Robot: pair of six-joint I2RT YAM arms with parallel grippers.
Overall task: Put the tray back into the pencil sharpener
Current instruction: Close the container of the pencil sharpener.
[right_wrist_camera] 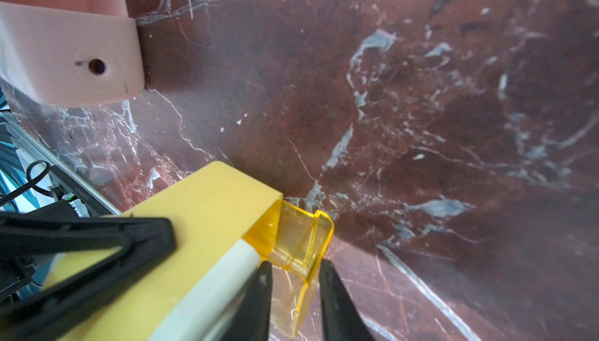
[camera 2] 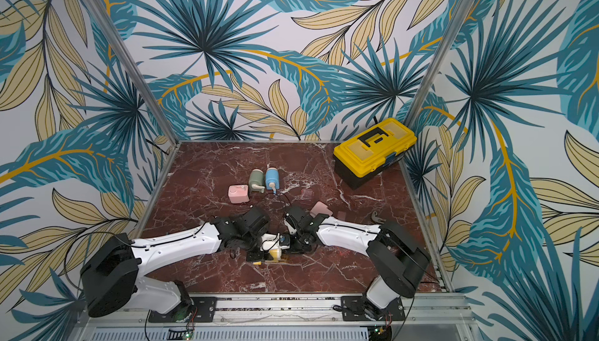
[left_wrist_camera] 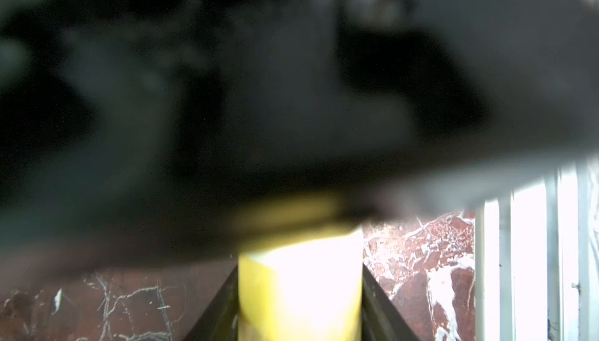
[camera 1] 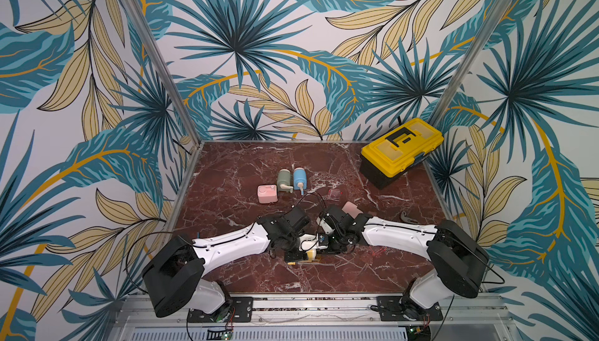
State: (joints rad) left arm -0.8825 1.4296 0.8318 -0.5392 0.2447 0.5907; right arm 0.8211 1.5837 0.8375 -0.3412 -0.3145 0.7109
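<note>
Yellow tray (right_wrist_camera: 301,242) is partly inside the pencil sharpener (right_wrist_camera: 207,213), not fully in.
Clear end of the tray sticks out of the sharpener's open side, the rest is in the body. The right gripper (right_wrist_camera: 295,269) has one finger on each side of that end, very close; can't tell if it presses. The left gripper (left_wrist_camera: 299,290) is clamped on the sharpener body, betw. both wrists in both top views, over the near part of the surface (right_wrist_camera: 421,96). Pink case (right_wrist_camera: 64,57) lies near, w/o touching.

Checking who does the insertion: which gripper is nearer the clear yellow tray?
Right. The right gripper flanks the tray at its protruding end; the left gripper holds the yellow sharpener, farther back.
</note>
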